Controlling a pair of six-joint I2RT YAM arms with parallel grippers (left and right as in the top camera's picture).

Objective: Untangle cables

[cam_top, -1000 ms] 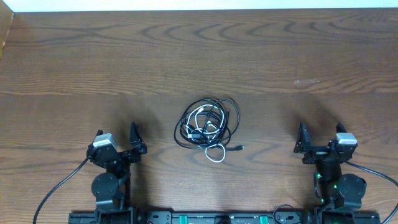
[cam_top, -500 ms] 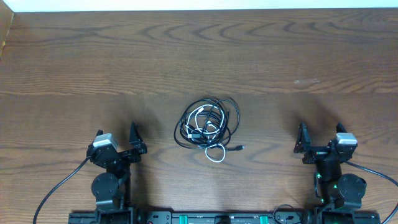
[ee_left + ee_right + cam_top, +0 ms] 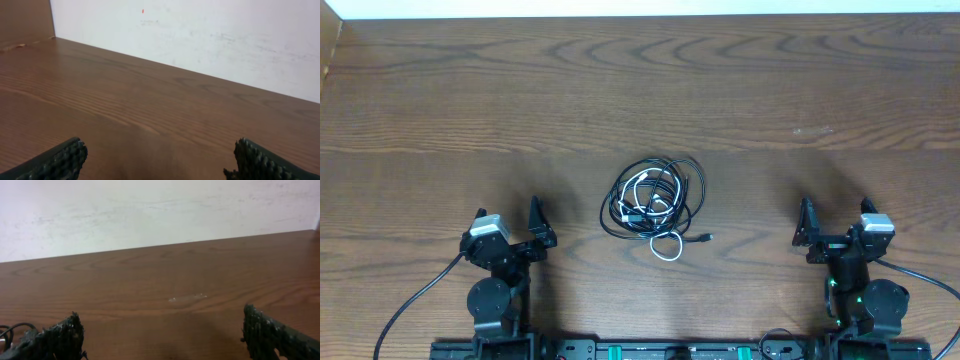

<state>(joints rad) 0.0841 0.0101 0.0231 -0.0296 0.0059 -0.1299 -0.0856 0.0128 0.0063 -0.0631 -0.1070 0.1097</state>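
The cables point(image 3: 653, 203) are seen heaped in one loose tangle at mid-table, with black cords point(image 3: 617, 205) coiled round a white cable point(image 3: 665, 237). They are judged light, limp and springy, best pinched at the white loop on the near side. The left gripper point(image 3: 507, 220) and right gripper point(image 3: 835, 217) are held spread wide and empty, well apart from it.

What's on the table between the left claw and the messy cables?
Nothing. In the overhead view, only bare brown table shows between the open left gripper and the cables.
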